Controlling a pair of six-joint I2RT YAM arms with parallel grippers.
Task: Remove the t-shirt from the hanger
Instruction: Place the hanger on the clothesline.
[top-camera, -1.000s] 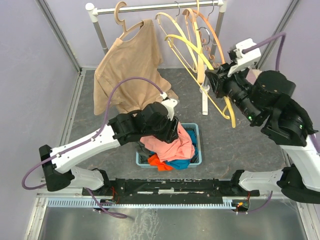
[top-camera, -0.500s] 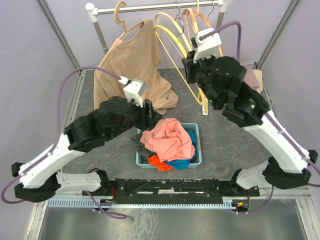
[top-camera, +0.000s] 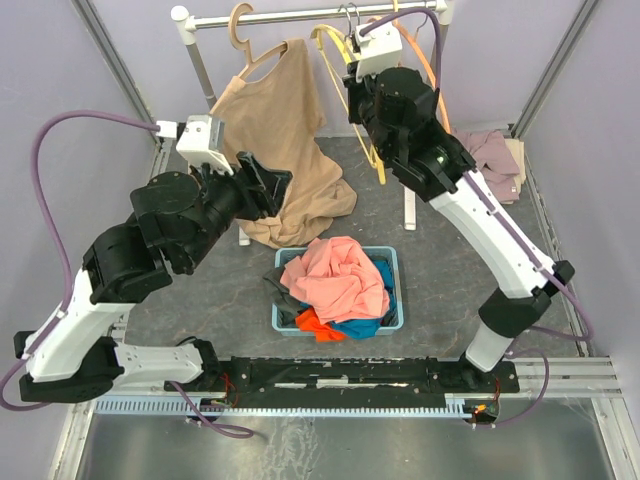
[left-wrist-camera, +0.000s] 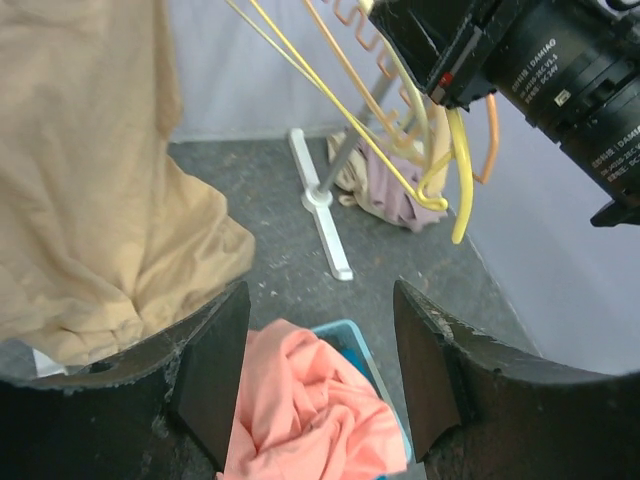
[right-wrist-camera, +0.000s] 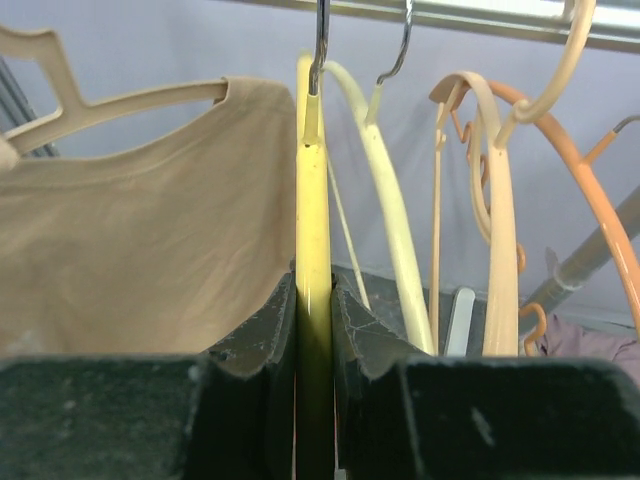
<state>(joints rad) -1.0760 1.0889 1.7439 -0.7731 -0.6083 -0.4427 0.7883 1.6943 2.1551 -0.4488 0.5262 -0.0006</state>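
- T-shirt (top-camera: 268, 140), tan, hangs from a pale hanger (top-camera: 258, 62) hooked over the rail (top-camera: 300, 14) at the far side of the tabletop (top-camera: 450, 260).
- The hanger arm nearer the middle of the rail carries cloth. The other arm does too, as the right wrist view shows.
- The shirt's lower part lies bunched on the tabletop, beside a blue basket (top-camera: 396, 290).
- The basket holds a heap of clothes with a salmon-pink garment (top-camera: 335, 280) on top.
- The left gripper (top-camera: 272, 183) hovers close in front of the shirt's lower half. Its jaws are partly open and hold nothing.
- In the left wrist view the shirt fills the left side, apart from both fingers, with the basket showing between them.
- The right gripper (right-wrist-camera: 313, 300) is up at the rail, jaws pinching the shaft of a yellow hanger (right-wrist-camera: 312, 200) just beside the shirt's shoulder.
- Cream and orange hangers (right-wrist-camera: 590, 230) hang further along the rail.
- A mauve and cream pile of clothes (top-camera: 488, 152) lies on the tabletop past the rack's white foot (top-camera: 408, 205).
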